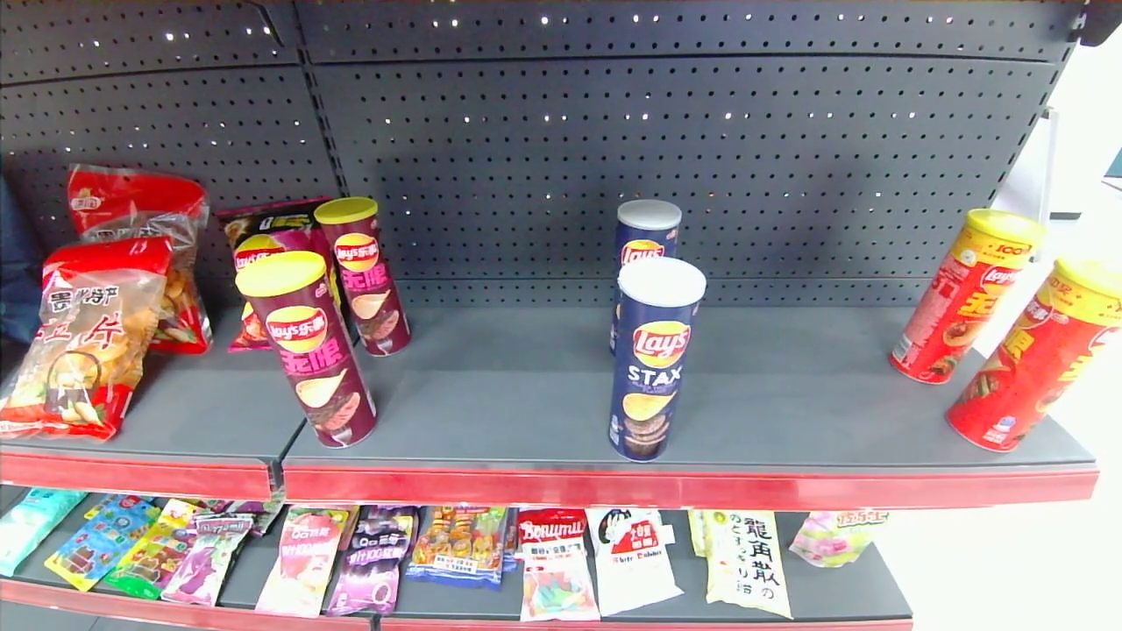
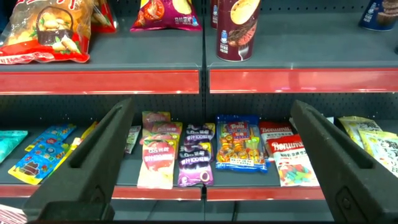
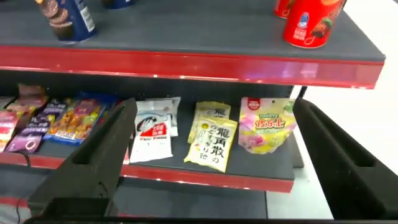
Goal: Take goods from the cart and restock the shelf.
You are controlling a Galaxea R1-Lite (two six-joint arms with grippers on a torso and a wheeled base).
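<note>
The grey shelf (image 1: 526, 386) with a red front lip carries chip cans: two maroon cans (image 1: 308, 348) with yellow lids at the left, two navy cans (image 1: 653, 358) in the middle, and two red cans (image 1: 1034, 355) at the right. Red snack bags (image 1: 83, 337) lean at the far left. My left gripper (image 2: 208, 168) is open with nothing between its fingers, in front of the lower shelf below the maroon can (image 2: 236, 28). My right gripper (image 3: 211, 168) is open and holds nothing, facing the lower shelf under the red can (image 3: 311, 22).
The lower shelf (image 1: 456, 605) holds a row of flat candy and snack packets (image 1: 552, 561). A dark pegboard wall (image 1: 561, 149) backs the upper shelf. Bare shelf surface lies between the navy cans and the red cans. The shelf ends at the right edge (image 1: 1087, 473).
</note>
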